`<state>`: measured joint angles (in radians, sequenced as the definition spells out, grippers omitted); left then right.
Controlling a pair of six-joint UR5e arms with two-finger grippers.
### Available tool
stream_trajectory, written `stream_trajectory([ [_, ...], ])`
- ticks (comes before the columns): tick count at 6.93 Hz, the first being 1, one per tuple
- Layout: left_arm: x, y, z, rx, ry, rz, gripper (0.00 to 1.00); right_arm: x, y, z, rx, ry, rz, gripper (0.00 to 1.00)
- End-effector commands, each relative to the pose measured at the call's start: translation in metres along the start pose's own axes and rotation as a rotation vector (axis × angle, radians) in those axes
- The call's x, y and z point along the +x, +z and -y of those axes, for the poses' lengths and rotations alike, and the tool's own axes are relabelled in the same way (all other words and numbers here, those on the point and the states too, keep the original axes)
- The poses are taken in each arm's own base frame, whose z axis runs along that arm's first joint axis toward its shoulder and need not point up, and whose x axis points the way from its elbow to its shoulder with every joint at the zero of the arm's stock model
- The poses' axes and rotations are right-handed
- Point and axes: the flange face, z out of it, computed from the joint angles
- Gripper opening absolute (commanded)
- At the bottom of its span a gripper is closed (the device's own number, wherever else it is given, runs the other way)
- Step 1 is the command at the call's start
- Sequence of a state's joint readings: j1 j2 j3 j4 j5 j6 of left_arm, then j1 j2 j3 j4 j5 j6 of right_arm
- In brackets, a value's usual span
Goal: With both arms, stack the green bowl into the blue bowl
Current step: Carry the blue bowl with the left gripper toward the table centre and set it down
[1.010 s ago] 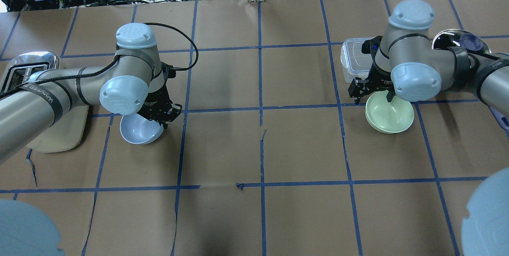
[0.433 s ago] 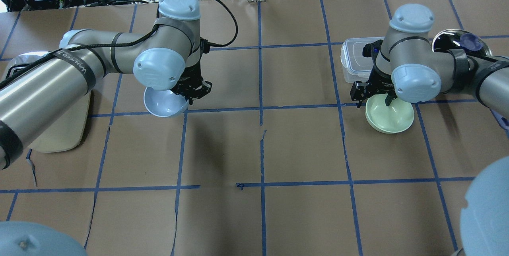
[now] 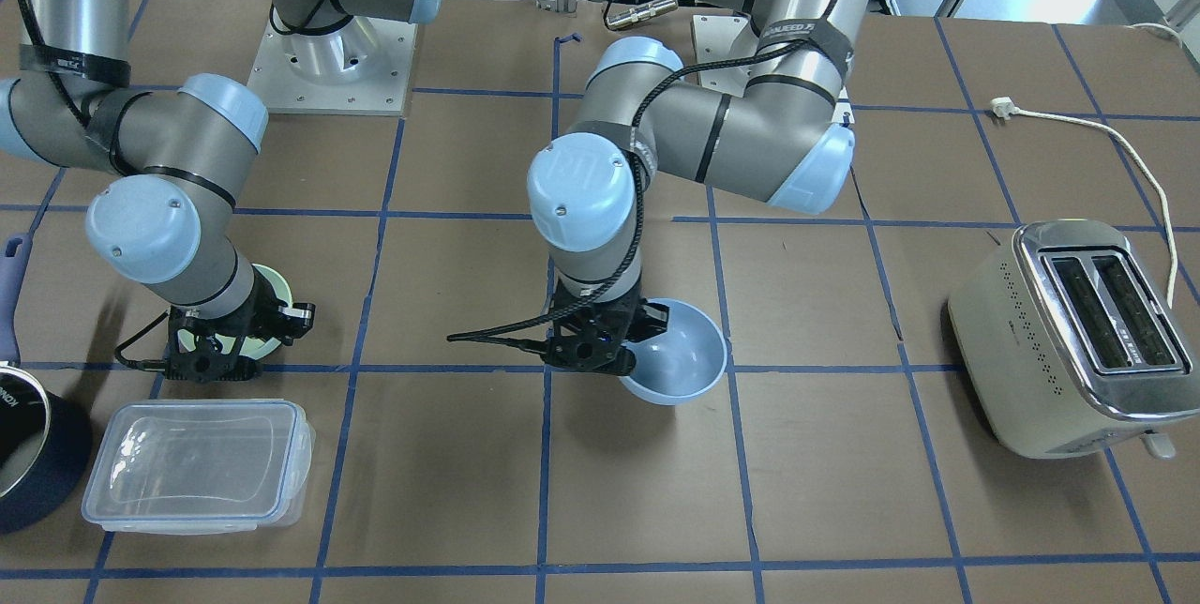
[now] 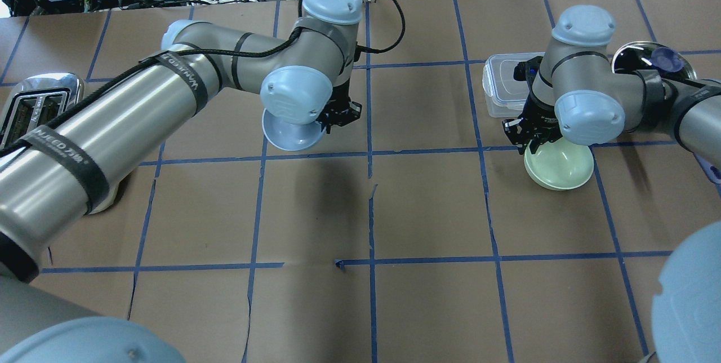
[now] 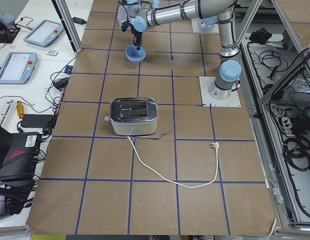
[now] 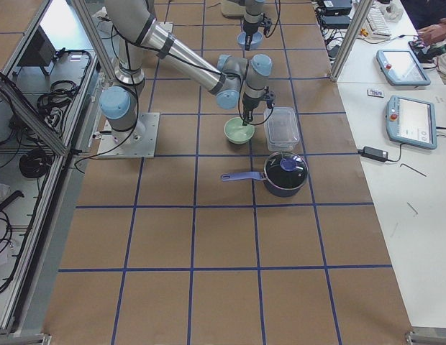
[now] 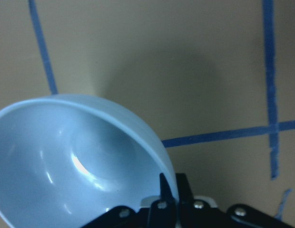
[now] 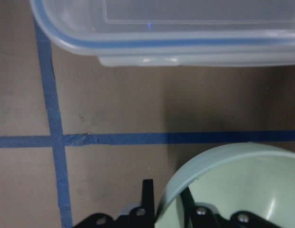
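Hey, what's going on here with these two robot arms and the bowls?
The left gripper holds the blue bowl by its rim, tilted and raised above the table near the middle. The right gripper is closing on the rim of the green bowl, next to a clear lidded container. The bowls are far apart, nothing stacked yet.

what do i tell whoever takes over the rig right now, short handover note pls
Left claw: shut on the rim of the blue bowl, which hangs clear of the table near its middle.
Right claw: one finger inside and one outside the rim of the green bowl, still closing on it. The bowl sits low beside the clear container; cannot tell if it is lifted.
Done: blue bowl gripped.
Left: set the blue bowl down, grip the green bowl, carry it over, lower it in, release.
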<state>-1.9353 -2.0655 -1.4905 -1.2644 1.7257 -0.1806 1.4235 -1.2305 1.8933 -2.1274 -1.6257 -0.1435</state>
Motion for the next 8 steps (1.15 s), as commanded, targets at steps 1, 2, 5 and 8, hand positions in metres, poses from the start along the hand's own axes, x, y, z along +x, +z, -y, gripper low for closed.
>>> stream_trajectory([
  [1, 0.066, 0.015, 0.015, 0.032, -0.009, -0.035, 0.0, 0.001, -0.006, 0.003, 0.012, 0.002, -0.002, 0.0],
  [2, 0.079, 0.027, 0.012, 0.025, 0.021, -0.032, 0.0, 0.002, -0.012, 0.003, 0.024, 0.004, -0.007, 0.0],
  [5, 0.102, 0.037, 0.009, 0.012, 0.029, -0.116, 0.0, 0.007, -0.035, 0.01, 0.03, 0.007, -0.021, 0.0],
  [8, 0.103, 0.024, -0.004, 0.032, 0.036, -0.127, 1.0, 0.007, -0.052, 0.007, 0.058, 0.009, -0.027, 0.0],
])
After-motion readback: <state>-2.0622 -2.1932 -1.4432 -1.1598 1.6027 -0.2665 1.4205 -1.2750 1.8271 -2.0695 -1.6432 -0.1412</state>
